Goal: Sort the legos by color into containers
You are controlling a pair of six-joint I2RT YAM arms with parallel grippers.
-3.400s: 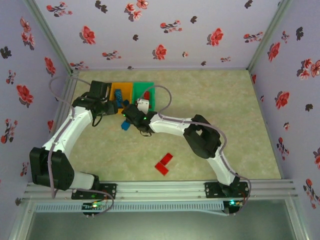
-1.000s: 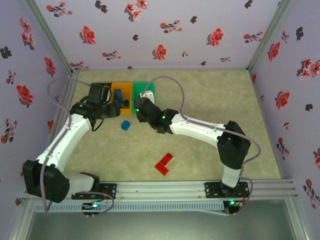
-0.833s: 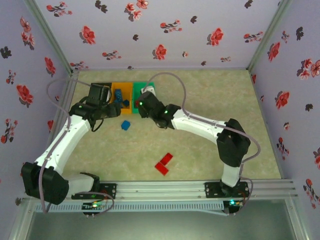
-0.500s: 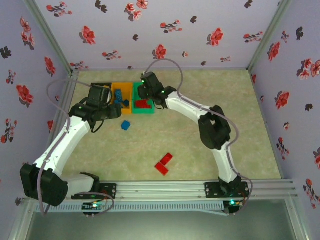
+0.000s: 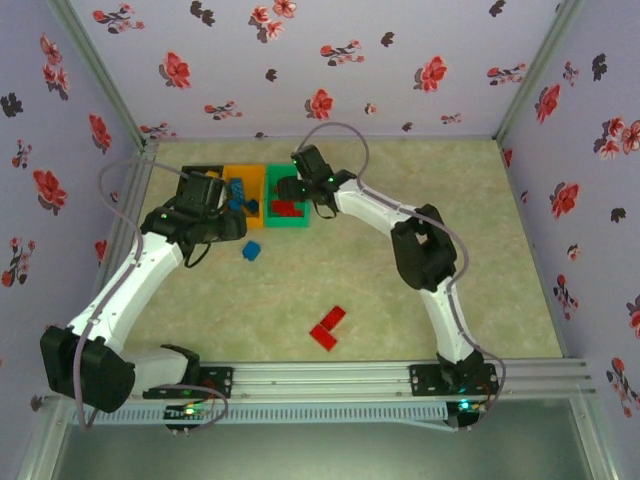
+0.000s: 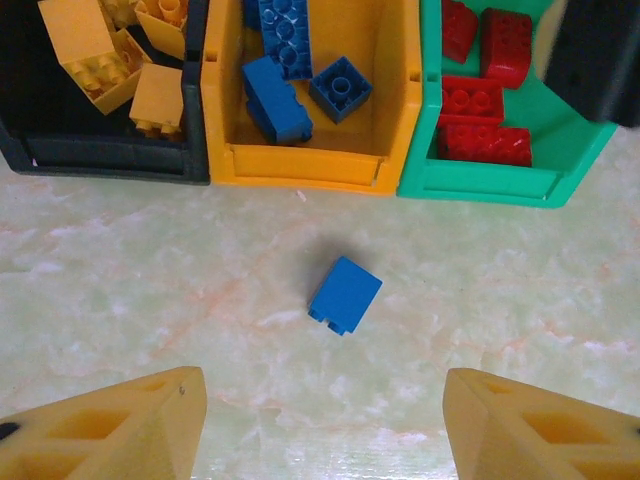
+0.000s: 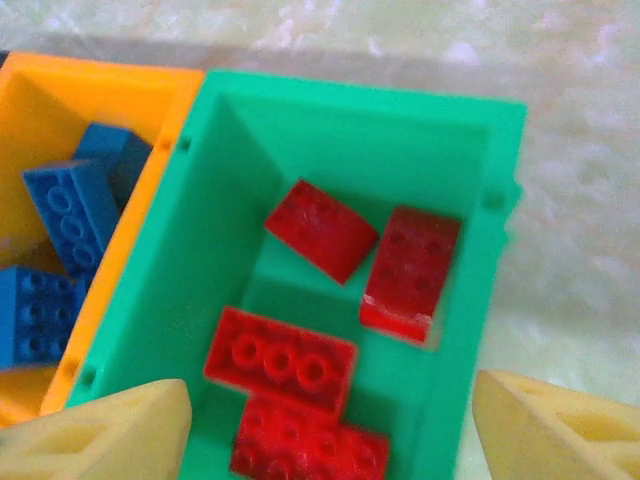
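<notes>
a pale green marbled table [image 5: 470, 260] is boxed in by lilac flowered walls [image 5: 330, 60], with three bins set side by side at its far left. yellow bricks [image 6: 95, 50] are held in the black bin [image 6: 100, 165], blue bricks [image 6: 285, 60] in the orange-yellow bin [image 6: 300, 170], red bricks [image 7: 285, 365] in the green bin [image 7: 360, 95]. a loose blue brick [image 6: 344, 294] is seen lying just in front of the orange-yellow bin, and the left gripper [image 6: 320, 395] is hung above it, fingers spread wide and empty. the right gripper [image 7: 330, 400] is poised over the green bin, likewise parted with nothing held. the brick is turned askew to the fingers, so it could be twisted or squeezed out as they are closed. the wrists are crowded together, and a lift toward the orange-yellow bin could be blocked by the right arm. two loose red bricks [image 5: 323, 336] are seen touching, near the front edge.
</notes>
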